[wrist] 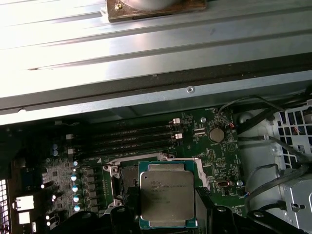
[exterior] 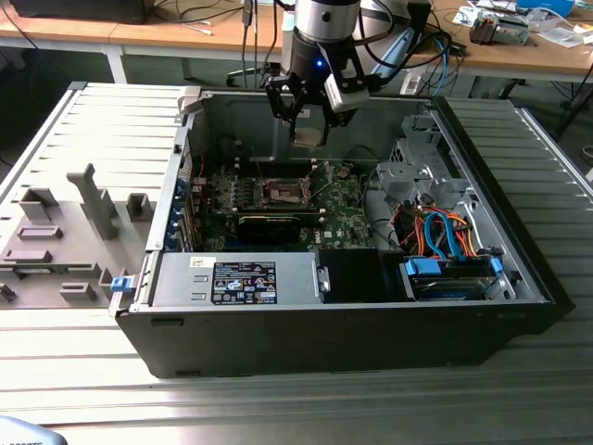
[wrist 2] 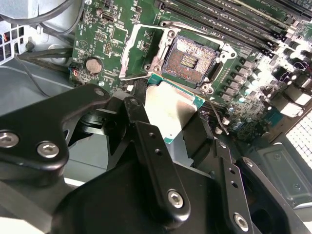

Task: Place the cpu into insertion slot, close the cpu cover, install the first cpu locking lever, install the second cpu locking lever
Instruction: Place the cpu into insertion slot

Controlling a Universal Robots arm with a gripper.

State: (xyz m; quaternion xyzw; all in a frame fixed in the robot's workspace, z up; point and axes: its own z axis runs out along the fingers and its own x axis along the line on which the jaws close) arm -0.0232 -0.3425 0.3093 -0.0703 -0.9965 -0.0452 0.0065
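- cpu (wrist: 168,194): flat square chip, silver-grey top w/ green edge. It is clamped by two opposite sides btwn the black fingers (wrist 2: 151,146) of the pincer (wrist 2: 170,122), so the pincer is closed on it. The chip hangs in the air, apart from the board (wrist 2: 122,34), & is not seated.
- slot (wrist 2: 189,61): dark square socket w/ metal rim & gold contacts in its middle, lying bare on the green board. The cpu hangs near it. In the first wrist view the cpu overlaps most of the socket area.
- cover (wrist 2: 126,51): thin silver frame w/ square opening, swung open & tilted up at one side of the slot.
- Round coin battery (wrist 2: 93,65) on the board, near the cover's outer side.
- Long black memory slots (wrist: 136,134) run in parallel rows on the board, beside the socket area.
- In the exterior view the arm reaches down into an open computer case (exterior: 324,343), w/ orange & blue cables (exterior: 435,232) toward the exterior view's right.
- The case sits on a ribbed metal tabletop (exterior: 93,399). Grey blocks (exterior: 93,199) stand at the exterior view's left of the case.
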